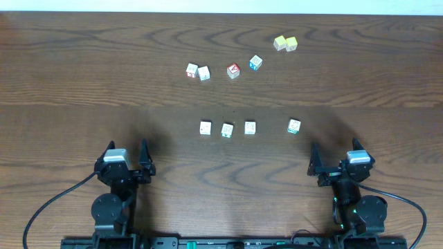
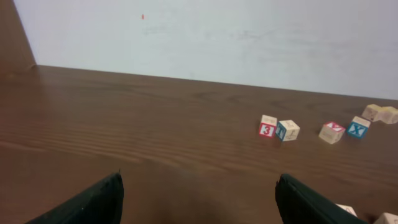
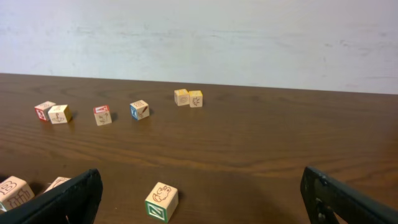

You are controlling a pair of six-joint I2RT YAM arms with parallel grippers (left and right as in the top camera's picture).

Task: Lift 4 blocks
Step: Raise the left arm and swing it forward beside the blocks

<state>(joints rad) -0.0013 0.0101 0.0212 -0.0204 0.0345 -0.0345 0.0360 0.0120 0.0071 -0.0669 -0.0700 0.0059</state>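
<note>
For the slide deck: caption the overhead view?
Left gripper and right gripper open, short of a row of four white blocks; six other cubes beyond.

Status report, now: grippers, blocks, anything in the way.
Left gripper open, empty. Right gripper open, empty. Four blocks in a row just ahead, none lifted. Nothing in the way; other cubes sit farther back.

Both arms (image 1: 111, 204) were black with rounded joints. The left gripper (image 1: 127, 151) and right gripper (image 1: 335, 153) each carried a pale grey housing (image 1: 115, 156) and two dark, tapered fingers (image 1: 145, 159) — black cables (image 1: 48, 206) curved from both bases.
</note>
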